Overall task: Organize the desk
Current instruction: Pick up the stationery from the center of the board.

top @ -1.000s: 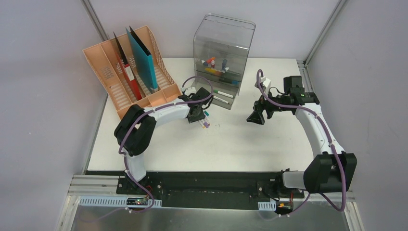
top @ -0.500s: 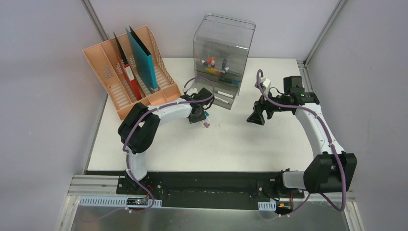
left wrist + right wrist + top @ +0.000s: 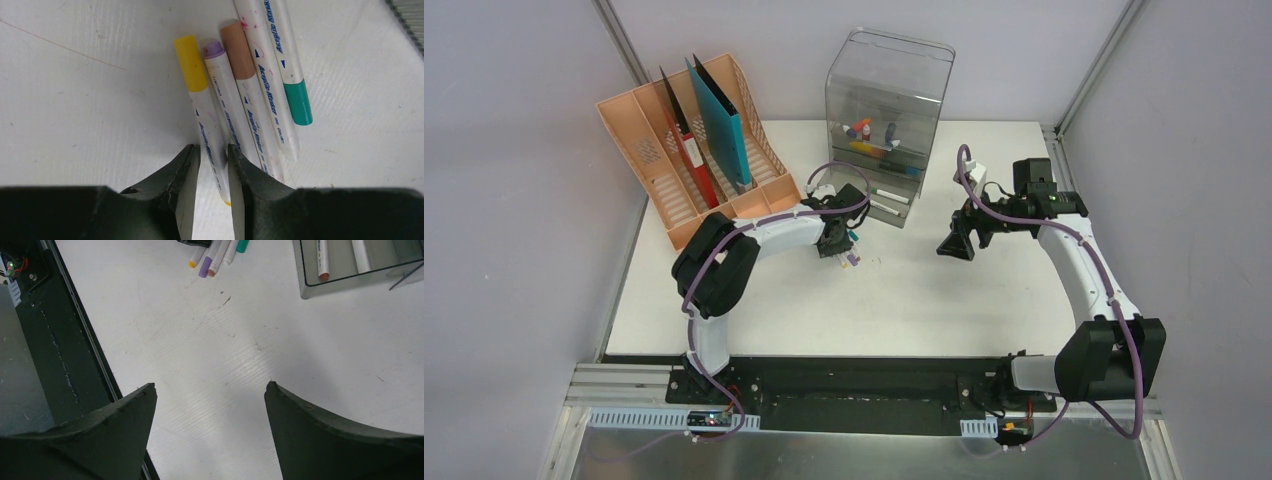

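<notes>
The desk (image 3: 904, 300) is a white tabletop. Several white markers lie side by side on it: a yellow-capped marker (image 3: 200, 105), a purple-capped one (image 3: 225, 95), a tan-capped one (image 3: 245, 85) and a teal-capped one (image 3: 287, 75). My left gripper (image 3: 210, 152) is down at the desk with its jaws narrowly apart around the yellow-capped marker's tail. The right-hand pad touches it and a gap shows on the other side. From above, this gripper (image 3: 839, 248) sits just in front of the drawer box. My right gripper (image 3: 952, 245) hovers wide open over bare desk, holding nothing.
A clear grey drawer box (image 3: 889, 110) stands at the back centre, its bottom drawer (image 3: 889, 200) pulled out with markers inside. A peach file rack (image 3: 674, 170) at the back left holds a red folder (image 3: 692, 160) and a teal folder (image 3: 724, 125). A black rail (image 3: 844, 375) runs along the front edge.
The left arm's elbow has shifted a little to the right, and its jaws have narrowed slightly around the yellow-capped marker. The right arm has not moved.
</notes>
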Controlling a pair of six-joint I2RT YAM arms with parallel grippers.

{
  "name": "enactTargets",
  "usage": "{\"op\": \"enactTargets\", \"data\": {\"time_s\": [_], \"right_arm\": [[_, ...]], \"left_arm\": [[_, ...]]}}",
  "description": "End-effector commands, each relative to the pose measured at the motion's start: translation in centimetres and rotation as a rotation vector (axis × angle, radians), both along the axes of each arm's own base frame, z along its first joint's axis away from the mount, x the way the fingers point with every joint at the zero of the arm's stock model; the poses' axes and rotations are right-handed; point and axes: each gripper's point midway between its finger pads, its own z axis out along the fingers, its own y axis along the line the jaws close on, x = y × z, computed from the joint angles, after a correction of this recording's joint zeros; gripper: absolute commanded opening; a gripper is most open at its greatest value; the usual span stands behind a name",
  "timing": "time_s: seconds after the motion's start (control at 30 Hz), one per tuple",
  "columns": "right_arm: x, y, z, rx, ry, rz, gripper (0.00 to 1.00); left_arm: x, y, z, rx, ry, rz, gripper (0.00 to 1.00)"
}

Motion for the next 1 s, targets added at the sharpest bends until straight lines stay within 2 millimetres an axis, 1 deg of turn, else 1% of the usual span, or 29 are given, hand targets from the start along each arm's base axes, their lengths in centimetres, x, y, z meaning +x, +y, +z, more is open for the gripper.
{"op": "enactTargets", "data": {"time_s": [0.0,0.13,0.23,0.33,0.5,0.77,0.83,0.97], "right_arm": [[0.6,0.4,1.5,0.015,-0.059,0.029,0.82],[0.6,0.4,1.5,0.015,-0.060,0.029,0.82],[0.6,0.4,1.5,0.016,-0.060,0.029,0.82],[0.6,0.5,1.6,0.018,-0.060,0.032,0.82],[0.5,0.5,1.6,0.021,-0.057,0.032,0.82],[0.3,0.9,1.7,0.044,-0.044,0.045,0.82],[0.2,1.1,1.8,0.057,-0.039,0.050,0.82],[-0.2,1.7,1.9,0.090,-0.020,0.070,0.82]], "left_arm": [[0.3,-0.6,0.4,-0.001,-0.015,-0.019,0.28],[0.1,-0.5,0.1,0.003,-0.008,-0.019,0.23],[-0.1,-0.4,0.1,0.006,-0.005,-0.023,0.14],[-0.3,-0.2,0.1,0.008,-0.003,-0.024,0.09],[-0.6,0.1,0.6,0.005,-0.009,-0.036,0.00],[-1.3,0.6,2.6,-0.029,-0.054,-0.063,0.00],[-1.5,0.5,3.1,-0.051,-0.072,-0.088,0.00],[-1.7,-0.3,4.2,-0.113,-0.115,-0.162,0.00]]}}
